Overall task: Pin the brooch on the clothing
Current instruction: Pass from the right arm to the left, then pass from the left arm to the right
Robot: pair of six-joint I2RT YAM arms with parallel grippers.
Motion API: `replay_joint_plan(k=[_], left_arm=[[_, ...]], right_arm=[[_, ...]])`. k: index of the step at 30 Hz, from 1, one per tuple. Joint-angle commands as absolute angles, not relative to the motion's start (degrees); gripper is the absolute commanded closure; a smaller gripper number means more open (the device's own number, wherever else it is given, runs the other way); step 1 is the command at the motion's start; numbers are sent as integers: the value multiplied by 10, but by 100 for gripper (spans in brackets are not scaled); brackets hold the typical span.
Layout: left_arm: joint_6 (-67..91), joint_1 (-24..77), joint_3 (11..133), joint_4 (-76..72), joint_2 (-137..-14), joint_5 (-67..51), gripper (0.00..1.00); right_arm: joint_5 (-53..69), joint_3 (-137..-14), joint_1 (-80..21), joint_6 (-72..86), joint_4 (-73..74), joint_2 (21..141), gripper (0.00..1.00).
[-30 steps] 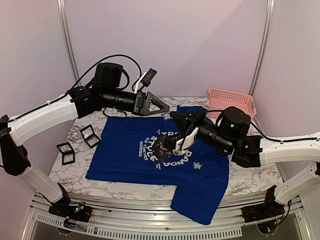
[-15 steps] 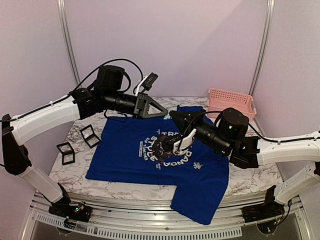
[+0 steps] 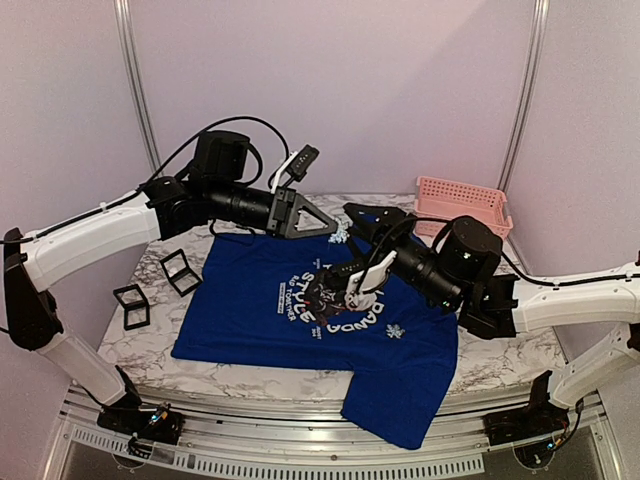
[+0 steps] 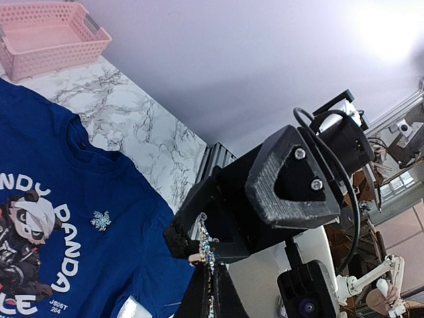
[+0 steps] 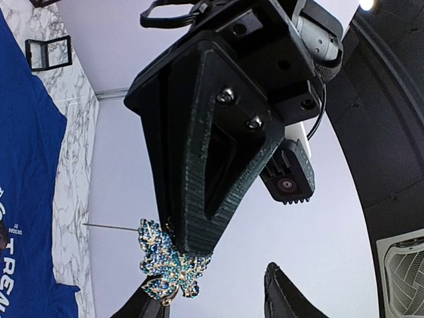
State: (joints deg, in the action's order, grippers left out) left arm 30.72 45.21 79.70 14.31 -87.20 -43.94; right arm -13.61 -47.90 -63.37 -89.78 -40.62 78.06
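Blue-crystal brooch (image 5: 169,265) is hanging above the shirt (image 3: 250,310), which is lying on the tabletop (image 3: 150,350). The left pincer (image 5: 192,246) is clamping the brooch, and the right pincer (image 5: 212,303) is facing it with jaws apart. A handover appears under way; next, the right pincer should close on the brooch. The pink basket (image 3: 460,200) is showing nothing inside.

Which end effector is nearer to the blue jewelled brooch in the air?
Left. The left end effector is shut on the brooch, holding it above the T-shirt. The right end effector is open close beside it; contact cannot be told.
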Motion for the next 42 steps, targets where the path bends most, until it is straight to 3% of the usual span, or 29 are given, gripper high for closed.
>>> replay_joint_plan(k=[1,4,7,8,12,16,19,24,31,36,42], left_arm=[[293,449,793,139,-869,-448,100],[267,441,813,141,-869,-447,100],[166,442,857,196,-872,-438,100],[128,443,871,223,-873,-430,100],[33,451,877,271,-866,-382,100],[-61,478,850,275,-844,-347,100],[-135,503,831,270,-821,-312,100],[-343,561,753,218,-757,-245,100],[-748,638,515,-18,-636,-155,100],[-900,645,451,-73,-627,-125,100],[-1100,645,364,-232,-664,-105,100]], right_arm=[[-160,-471,-635,-811,-393,763,48],[-132,-495,-619,-669,-247,733,34],[24,-522,-556,-436,-94,685,2],[87,-519,-530,-379,-77,673,1],[346,-496,-460,-183,-70,623,1],[495,-506,-425,-59,-117,622,7],[553,-513,-407,50,-155,640,6],[559,-549,-402,121,-137,683,6],[514,-582,-365,322,-75,726,20],[462,-579,-364,438,-26,736,28],[504,-573,-372,528,-17,776,35]])
